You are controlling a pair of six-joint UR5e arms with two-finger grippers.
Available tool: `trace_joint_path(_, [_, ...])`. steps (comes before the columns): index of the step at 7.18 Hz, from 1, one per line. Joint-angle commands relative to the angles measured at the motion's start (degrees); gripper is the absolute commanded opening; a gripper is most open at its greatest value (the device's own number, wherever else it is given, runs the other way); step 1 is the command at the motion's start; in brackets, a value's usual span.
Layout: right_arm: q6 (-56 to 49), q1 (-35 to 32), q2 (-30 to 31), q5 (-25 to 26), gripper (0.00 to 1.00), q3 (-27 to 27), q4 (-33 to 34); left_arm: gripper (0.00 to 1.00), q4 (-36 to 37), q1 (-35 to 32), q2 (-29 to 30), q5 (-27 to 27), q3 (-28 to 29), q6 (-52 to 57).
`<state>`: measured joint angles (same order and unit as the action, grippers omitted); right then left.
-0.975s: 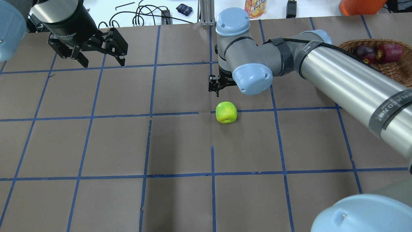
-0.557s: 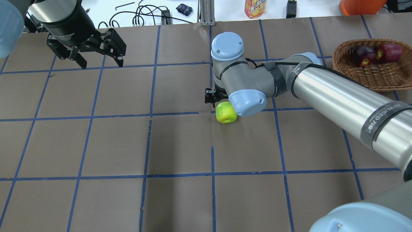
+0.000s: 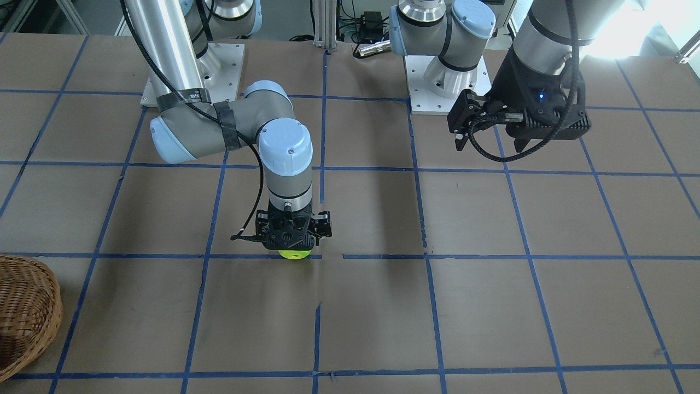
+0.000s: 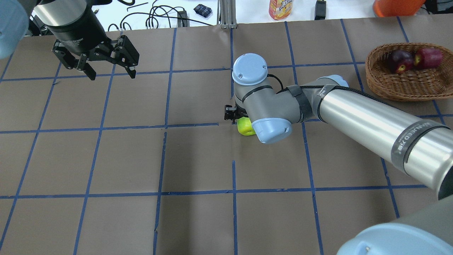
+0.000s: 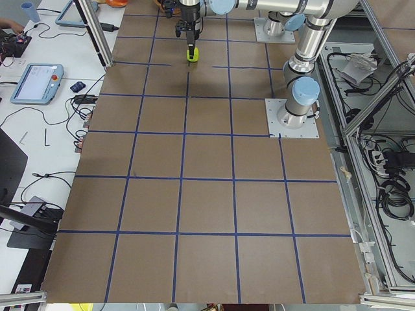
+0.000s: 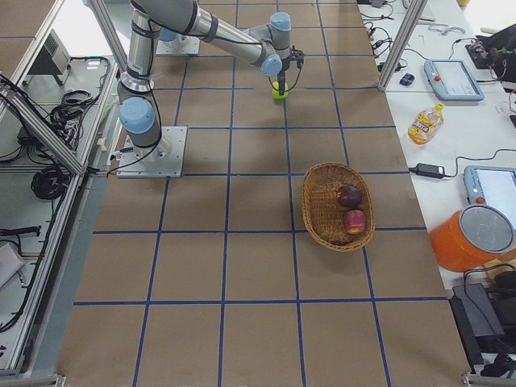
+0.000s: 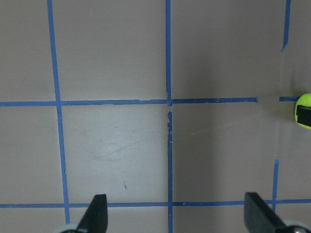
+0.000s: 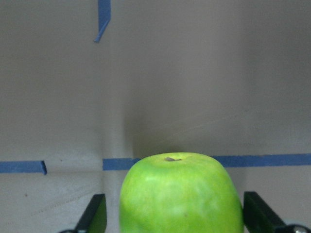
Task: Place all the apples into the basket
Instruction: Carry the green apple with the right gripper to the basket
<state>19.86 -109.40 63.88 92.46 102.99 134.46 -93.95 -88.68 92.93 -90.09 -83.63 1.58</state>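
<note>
Step in hand: grasp of green apple (image 8: 181, 194), the last 1 out. It sits on the table (image 4: 198, 159) near mid-grid, on a tape line (image 8: 272, 159), well apart from basket (image 4: 407, 92), where red apple (image 4: 429, 57) & purple apple (image 4: 400, 60) already lie.

R gripper (image 8: 177, 216) straddles it. Fingers (image 8: 97, 216) are released, 1 each side, not touching the skin, apple approx centred between them.

To do it well, I'd say:
- Get the pads at the widest part, not up on the shoulder.
- Close slow & even. The apple looks smooth & blocky, so an off-centre pinch could roll it or squirt it out.
- Lift straight up before swinging to basket.

R arm pose: forearm reaches in low from the basket side, wrist bent so the tool points straight down over the apple.

L gripper (image 4: 112, 75) hangs spread, gripping nothing, above the far-L table, well apart from the work.
</note>
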Motion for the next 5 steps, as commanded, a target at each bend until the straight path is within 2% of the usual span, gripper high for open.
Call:
trace_joint_path(1, [-0.5,0.0,-0.3,0.4,0.99,1.2,1.0,1.00,-0.1,0.0,0.1,0.0,0.0,0.0])
trace_joint_path(3, [-0.6,0.0,-0.3,1.1,0.99,2.3,3.2,1.00,0.3,-0.3,0.3,0.1,0.1,-0.1])
trace_joint_path(5, [-0.9,0.4,0.0,1.1,0.52,1.6,3.4,1.00,0.3,-0.2,0.3,0.0,-0.2,-0.1])
